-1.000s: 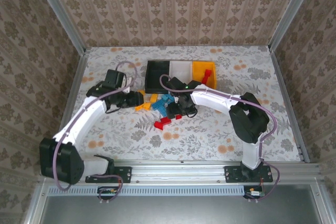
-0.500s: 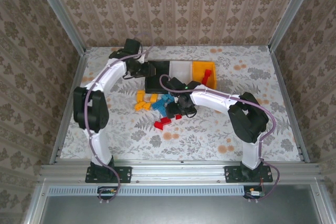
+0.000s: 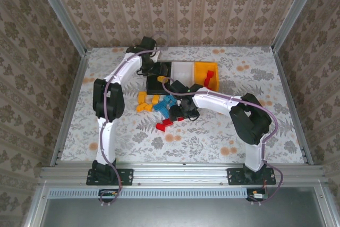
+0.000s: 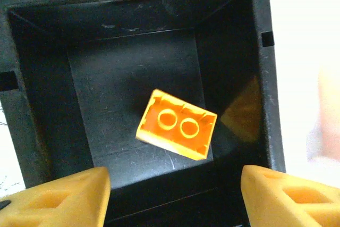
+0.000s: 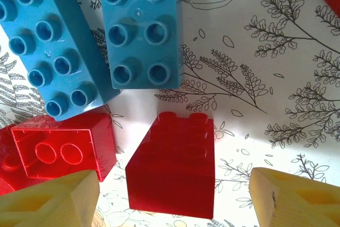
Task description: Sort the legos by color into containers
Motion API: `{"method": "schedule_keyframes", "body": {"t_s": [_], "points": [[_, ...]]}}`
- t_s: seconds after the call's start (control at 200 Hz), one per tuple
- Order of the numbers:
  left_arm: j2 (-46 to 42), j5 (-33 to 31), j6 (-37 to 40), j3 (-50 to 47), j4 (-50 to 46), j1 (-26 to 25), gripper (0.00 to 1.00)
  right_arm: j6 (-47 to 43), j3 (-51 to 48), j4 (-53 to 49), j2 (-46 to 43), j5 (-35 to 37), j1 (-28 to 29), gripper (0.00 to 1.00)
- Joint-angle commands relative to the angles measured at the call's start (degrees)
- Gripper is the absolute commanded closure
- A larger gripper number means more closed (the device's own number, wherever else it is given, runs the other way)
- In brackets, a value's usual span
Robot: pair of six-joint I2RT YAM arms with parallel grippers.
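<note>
My left gripper (image 4: 175, 200) is open above the black tray (image 4: 133, 62). An orange-yellow lego (image 4: 177, 123) lies studs-down inside that tray, free of both fingers. From above, the left gripper (image 3: 157, 73) is over the black tray (image 3: 154, 86), beside the white tray (image 3: 183, 73) and the orange-yellow tray (image 3: 202, 70), which holds a red lego (image 3: 210, 78). My right gripper (image 5: 172, 203) is open low over the table, straddling a red lego (image 5: 172, 171) that neither finger touches. Two light blue legos (image 5: 141, 30) lie beyond it.
Loose legos lie in front of the trays: orange-yellow ones (image 3: 144, 102), light blue ones (image 3: 167, 102), red ones (image 3: 165, 124) and a small orange one (image 3: 171, 137). Another red lego (image 5: 64, 150) sits close to my right gripper's left finger (image 5: 50, 200).
The left arm swung from the lego pile up to the black tray and opened, and the orange-yellow lego now lies in that tray. The right gripper has barely moved.
</note>
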Motion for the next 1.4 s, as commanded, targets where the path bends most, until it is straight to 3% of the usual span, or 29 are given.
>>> {"method": "schedule_keyframes", "body": {"t_s": [0.0, 0.17, 0.535, 0.665, 0.775, 0.865, 1.08, 1.39], "points": [[-2.4, -1.0, 0.9, 0.5, -3.0, 0.4, 0.31, 0.7, -0.4, 0.6, 1.3, -1.0, -0.1, 0.25], [-10.2, -0.4, 0.9, -5.6, -1.7, 0.4, 0.30, 0.7, 0.1, 0.5, 1.6, -0.7, -0.2, 0.29], [-37.5, 0.9, -2.9, -38.1, 8.1, 0.4, 0.26, 0.4, 0.5, 0.9, 3.7, 0.0, -1.6, 0.47], [-43.7, 1.2, -3.9, -44.0, 8.3, 0.3, 0.25, -0.2, 1.9, 0.1, 4.3, 0.9, -1.7, 0.60], [-48.7, 1.4, -4.9, -48.4, 8.1, 0.2, 0.24, -0.3, 1.7, 0.0, 3.6, 1.0, -1.8, 0.65], [-52.5, 1.4, -5.7, -52.2, 7.8, 0.1, 0.24, -0.2, 0.8, 0.0, 2.5, 1.2, -1.9, 0.78], [-61.7, 1.0, -7.5, -59.1, 5.1, 0.1, 0.22, 0.8, -3.6, 0.2, -3.8, 2.0, -1.9, 0.79], [-71.5, 2.6, -10.7, -62.4, 1.4, -2.0, 0.20, 3.4, -15.6, -0.6, -20.8, 5.5, -2.1, 0.79]]}}
